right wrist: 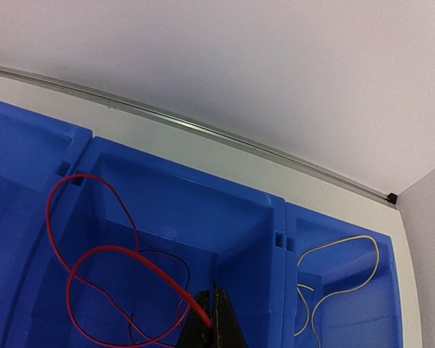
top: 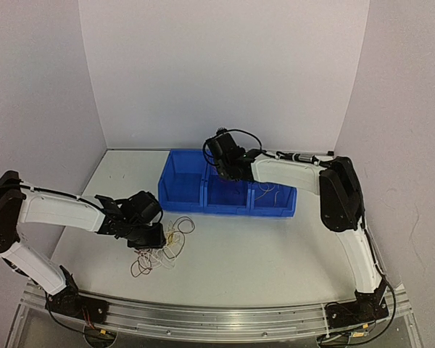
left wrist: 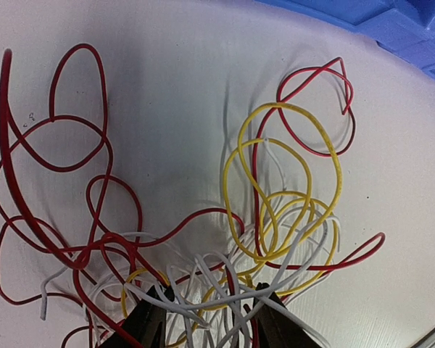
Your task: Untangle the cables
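Observation:
A tangle of thin red, yellow and white cables [top: 162, 245] lies on the white table in front of the blue bins [top: 183, 183]. My left gripper [top: 149, 236] is open, low over the tangle's left side. In the left wrist view its fingertips [left wrist: 162, 296] straddle crossing white cables [left wrist: 225, 299], with yellow loops [left wrist: 304, 145] and red loops [left wrist: 58, 138] beyond. My right gripper [top: 230, 174] hangs over the middle bin. It [right wrist: 212, 291] is shut on a red cable [right wrist: 124, 249] that loops down into that bin [right wrist: 203, 210].
The right-hand bin [right wrist: 341, 319] holds a loose yellow cable [right wrist: 326, 244]. The row of three bins stands across the middle of the table near the back wall [top: 225, 72]. A metal rail [top: 225, 319] runs along the near edge.

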Robot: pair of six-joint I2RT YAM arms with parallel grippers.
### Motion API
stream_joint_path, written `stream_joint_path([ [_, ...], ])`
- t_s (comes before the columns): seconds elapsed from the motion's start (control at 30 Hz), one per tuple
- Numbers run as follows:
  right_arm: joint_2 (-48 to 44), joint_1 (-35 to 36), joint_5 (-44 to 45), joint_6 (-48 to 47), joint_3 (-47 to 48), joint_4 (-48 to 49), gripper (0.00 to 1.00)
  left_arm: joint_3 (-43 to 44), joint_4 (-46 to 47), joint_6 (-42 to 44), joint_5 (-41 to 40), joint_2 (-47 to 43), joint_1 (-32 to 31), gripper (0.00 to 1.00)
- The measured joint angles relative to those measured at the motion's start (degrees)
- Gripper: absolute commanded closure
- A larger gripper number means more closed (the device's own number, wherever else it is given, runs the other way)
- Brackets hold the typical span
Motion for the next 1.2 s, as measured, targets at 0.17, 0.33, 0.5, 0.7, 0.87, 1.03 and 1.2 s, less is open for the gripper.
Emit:
stream_joint_path([
  [0.17, 2.0, 0.0, 0.4, -2.3, 1.4, -0.2, 1.0, 0.0, -0.5, 0.0, 0.0, -0.3, 0.0, 0.59],
  [0.33, 4.1, 0.0, 0.1, -3.7, 2.3, -0.6, 1.0, 0.0, -0.9, 0.0, 0.0, -0.3, 0.0, 0.59],
  [0.5, 5.3, 0.0, -1.1, -4.0, 2.6, -1.3, 0.91, 0.0, -0.9, 0.0, 0.0, -0.3, 0.0, 0.59],
  [0.7, 4.6, 0.0, -6.0, -4.1, 0.3, -1.7, 0.8, 0.0, -0.9, 0.0, 0.0, -0.3, 0.0, 0.59],
  [0.87, 1.6, 0.0, -11.6, -3.8, -4.8, -2.8, 0.75, 0.0, -0.9, 0.0, 0.0, -0.3, 0.0, 0.59],
  [1.03, -3.5, 0.0, -16.9, -3.8, -8.6, -3.5, 0.69, 0.0, -0.9, 0.0, 0.1, -0.3, 0.0, 0.59],
  [1.2, -8.9, 0.0, -21.8, -3.1, -11.3, -3.5, 0.56, 0.6, -0.9, 0.0, 0.1, -0.1, 0.0, 0.6],
])
